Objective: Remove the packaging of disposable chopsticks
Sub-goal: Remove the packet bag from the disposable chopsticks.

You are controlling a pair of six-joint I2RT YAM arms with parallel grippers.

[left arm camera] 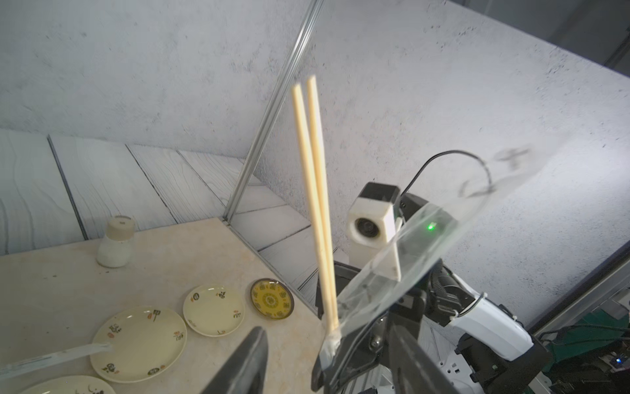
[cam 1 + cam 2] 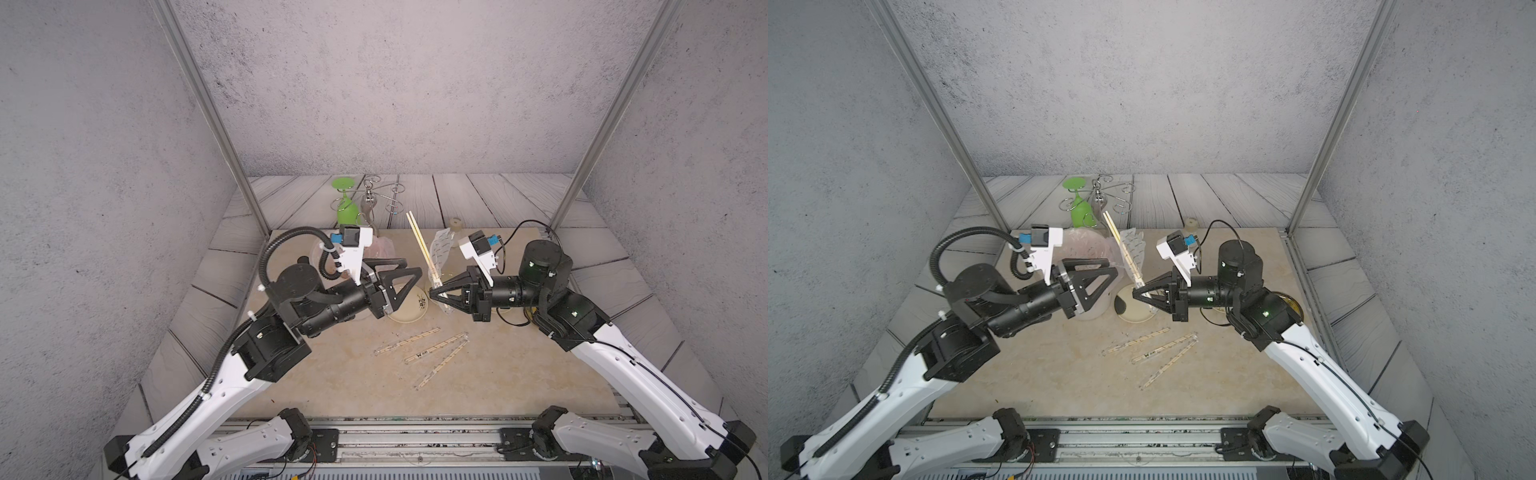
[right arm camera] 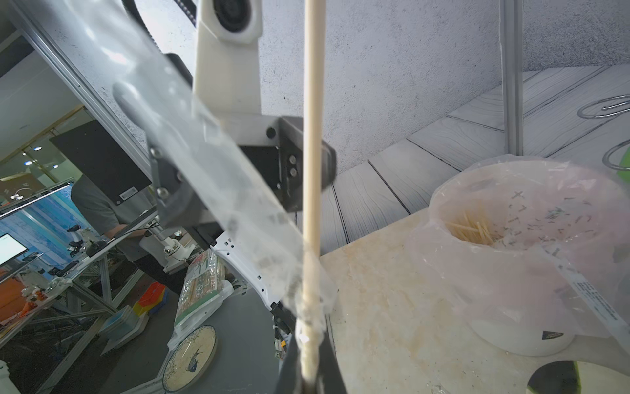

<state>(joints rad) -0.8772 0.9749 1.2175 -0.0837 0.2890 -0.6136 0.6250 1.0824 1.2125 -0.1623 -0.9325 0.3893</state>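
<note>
"Above the plate [image 2: 409,318], why does the right gripper [image 2: 434,294] clamp the chopsticks [image 2: 419,241] so low?"
"Likely to bare them: the sleeve [image 2: 441,249] flops aside, the left gripper [image 2: 412,267] gaping nearby, empty."

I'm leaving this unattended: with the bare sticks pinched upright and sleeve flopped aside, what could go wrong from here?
The right gripper, jaws shut on the disposable chopsticks, apparently pinches the packaging too; it may not fall free. The left gripper, jaws open, holds nothing; grabbing the packaging could knock the chopsticks.
</note>
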